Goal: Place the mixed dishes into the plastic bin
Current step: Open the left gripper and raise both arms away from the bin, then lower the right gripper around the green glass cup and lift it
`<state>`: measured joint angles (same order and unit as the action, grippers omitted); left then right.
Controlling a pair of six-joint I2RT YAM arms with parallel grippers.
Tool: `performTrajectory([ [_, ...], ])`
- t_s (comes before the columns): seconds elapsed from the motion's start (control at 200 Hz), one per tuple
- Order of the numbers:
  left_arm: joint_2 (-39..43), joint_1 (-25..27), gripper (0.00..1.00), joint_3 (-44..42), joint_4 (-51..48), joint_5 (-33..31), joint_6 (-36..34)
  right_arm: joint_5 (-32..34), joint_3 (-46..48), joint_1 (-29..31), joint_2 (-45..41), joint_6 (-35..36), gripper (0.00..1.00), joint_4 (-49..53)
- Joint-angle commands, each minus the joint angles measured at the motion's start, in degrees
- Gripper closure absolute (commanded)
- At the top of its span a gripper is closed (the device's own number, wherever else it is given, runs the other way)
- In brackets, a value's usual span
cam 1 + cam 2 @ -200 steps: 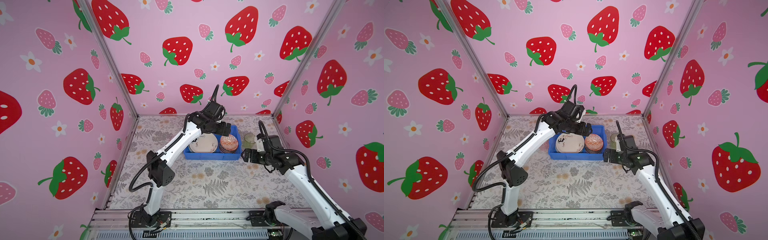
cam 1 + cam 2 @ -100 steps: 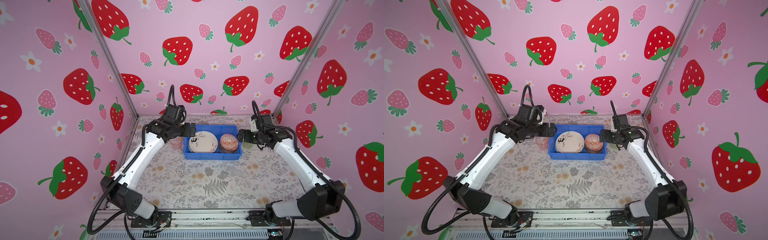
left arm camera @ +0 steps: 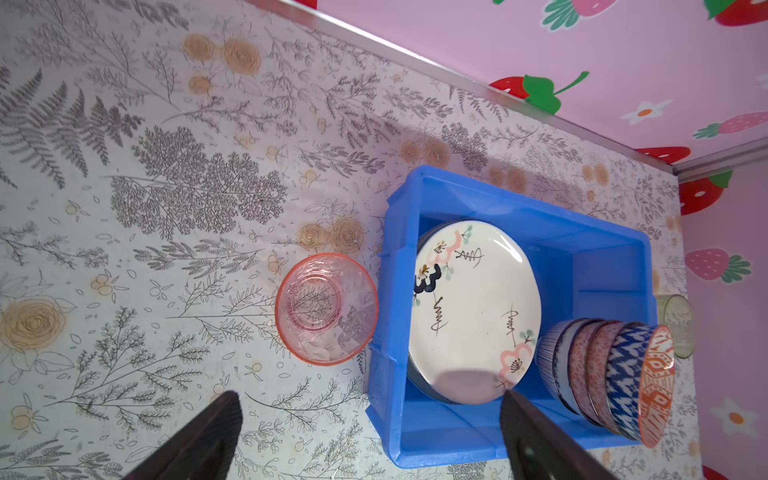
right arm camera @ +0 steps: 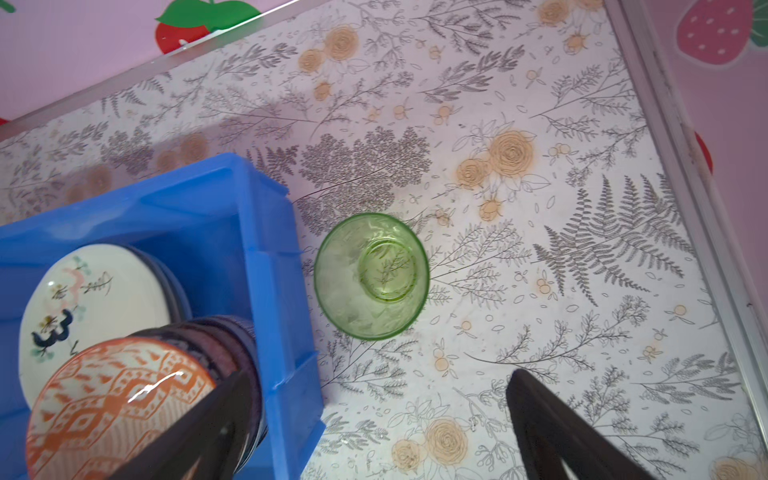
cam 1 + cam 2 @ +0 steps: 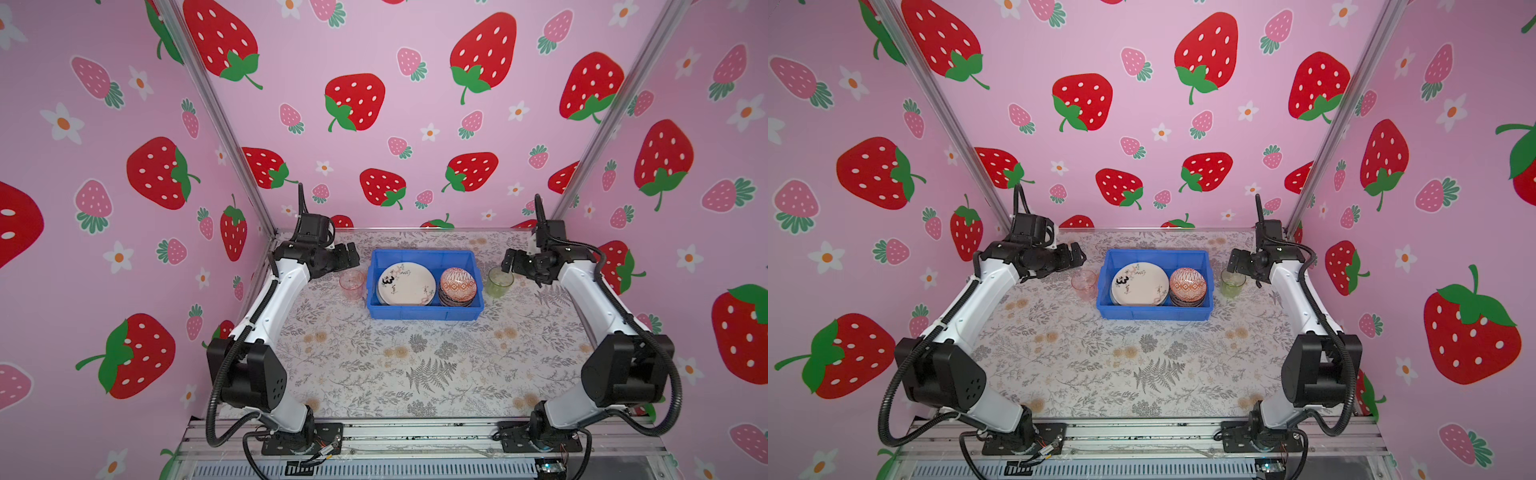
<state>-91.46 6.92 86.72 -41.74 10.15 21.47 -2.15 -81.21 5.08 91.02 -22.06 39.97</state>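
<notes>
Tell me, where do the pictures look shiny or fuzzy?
Right wrist view: a white streak of glare on the orange bowl, and the right tool, close to the camera, looks soft. Left wrist view: glare near the plate edge, and the left tool is blurry too. In both top views the bin looks sharp and evenly lit.

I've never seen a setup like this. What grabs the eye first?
The huge red strawberries on the pink walls. Next, the bright blue bin at the table's back middle, holding a cream plate beside a stack of bowls. A pink tumbler stands left of it near the open left gripper, a green tumbler right near the open right gripper.
</notes>
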Motion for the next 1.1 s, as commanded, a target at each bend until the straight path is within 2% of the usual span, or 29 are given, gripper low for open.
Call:
performTrajectory([
  [0.0,0.2,-1.0,0.01,1.8,-1.6,2.4,1.2,-0.7,-0.4,-1.2,2.9,1.9,0.05,-1.7],
  [0.385,-0.3,-1.5,0.01,2.1,-2.7,-0.5,0.1,-0.6,-0.4,-1.3,9.5,1.6,0.12,-3.8],
  [0.6,-0.4,-1.9,0.01,2.4,-3.2,0.0,0.2,-0.8,0.2,-1.3,12.1,1.8,0.18,-4.9],
  [0.78,-0.5,-2.0,0.01,2.2,-3.3,0.1,0.1,0.0,1.6,-1.3,13.0,1.5,0.26,-6.3],
  [1.096,-1.4,-2.1,0.01,2.6,-3.7,1.3,0.4,0.3,2.1,-1.3,14.8,2.0,0.45,-7.6],
])
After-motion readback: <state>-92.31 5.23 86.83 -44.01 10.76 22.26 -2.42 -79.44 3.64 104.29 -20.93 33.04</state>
